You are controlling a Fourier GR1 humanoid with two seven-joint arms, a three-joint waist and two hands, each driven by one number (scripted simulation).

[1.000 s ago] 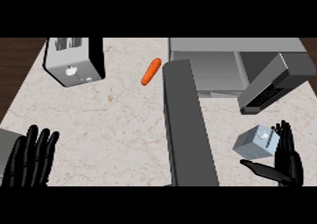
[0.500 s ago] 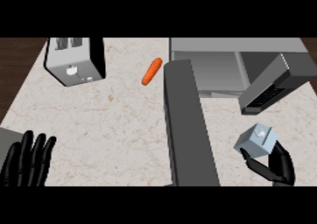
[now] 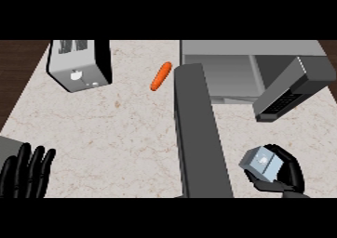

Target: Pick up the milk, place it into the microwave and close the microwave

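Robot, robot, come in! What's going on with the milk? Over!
Right robot hand curled round the milk. Left robot hand open, resting low left. Microwave door open, standing beside the milk.

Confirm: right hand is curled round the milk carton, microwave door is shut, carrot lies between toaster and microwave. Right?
Not quite. The microwave door is open, swung out toward the robot, with the cavity showing, as the head view makes plain. The rest holds: the right hand is curled round the milk carton, and the carrot lies between the toaster and the microwave.
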